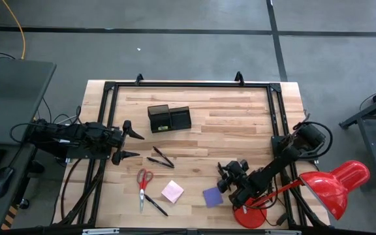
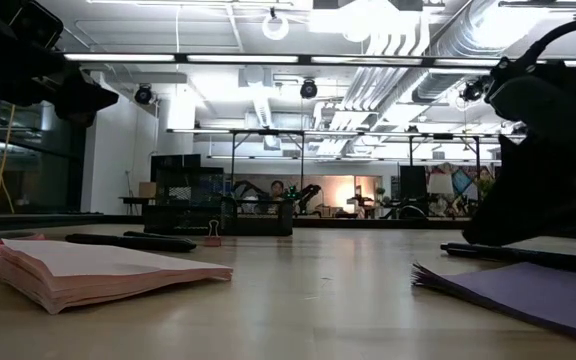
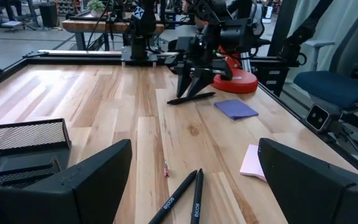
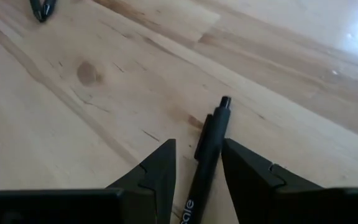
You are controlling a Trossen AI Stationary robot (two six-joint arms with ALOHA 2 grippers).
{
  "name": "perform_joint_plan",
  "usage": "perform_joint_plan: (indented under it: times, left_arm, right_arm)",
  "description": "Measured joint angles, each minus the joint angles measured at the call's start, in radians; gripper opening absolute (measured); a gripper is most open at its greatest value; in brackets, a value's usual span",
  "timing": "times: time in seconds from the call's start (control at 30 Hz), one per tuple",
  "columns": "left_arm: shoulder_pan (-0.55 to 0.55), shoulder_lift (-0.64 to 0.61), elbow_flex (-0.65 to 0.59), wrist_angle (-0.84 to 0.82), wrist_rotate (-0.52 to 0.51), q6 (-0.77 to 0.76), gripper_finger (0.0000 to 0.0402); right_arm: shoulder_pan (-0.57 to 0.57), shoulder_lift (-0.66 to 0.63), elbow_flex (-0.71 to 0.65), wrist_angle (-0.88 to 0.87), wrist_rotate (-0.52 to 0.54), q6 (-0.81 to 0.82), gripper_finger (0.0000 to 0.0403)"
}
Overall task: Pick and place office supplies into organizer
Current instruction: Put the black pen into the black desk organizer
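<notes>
Down near the purple pad, a black pen lies on the wooden table between the right gripper's fingers, which don't yet grasp it. Scissors, a pink pad and more pens lie toward the mesh organizer. Beside them the left gripper hovers, released.

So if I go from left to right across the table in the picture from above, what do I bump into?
Left gripper → red-handled scissors → pink sticky-note pad → purple pad → right gripper → red lamp.
</notes>
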State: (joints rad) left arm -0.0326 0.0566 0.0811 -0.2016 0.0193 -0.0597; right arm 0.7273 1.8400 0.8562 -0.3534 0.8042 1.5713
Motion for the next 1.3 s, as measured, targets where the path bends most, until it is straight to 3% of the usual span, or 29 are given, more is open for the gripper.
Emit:
perform_joint_plan:
  times: [0.37, 0.73, 0.97, 1.3]
  left_arm:
    - [0.000, 0.000, 0.000, 0.000, 0.000, 0.000, 0.0335]
    - [0.000, 0.000, 0.000, 0.000, 0.000, 0.002, 0.0335]
    - [0.000, 0.000, 0.000, 0.000, 0.000, 0.000, 0.0335]
    - [0.000, 0.000, 0.000, 0.000, 0.000, 0.002, 0.0335]
  right_arm:
    - [0.000, 0.034, 0.002, 0.071, -0.037, -0.087, 0.0118]
    - [-0.015, 0.042, 0.005, 0.017, -0.098, -0.057, 0.0058]
    - [-0.021, 0.043, 0.003, 0.021, -0.085, -0.053, 0.0023]
    - [-0.027, 0.048, 0.002, 0.030, -0.034, -0.055, 0.0024]
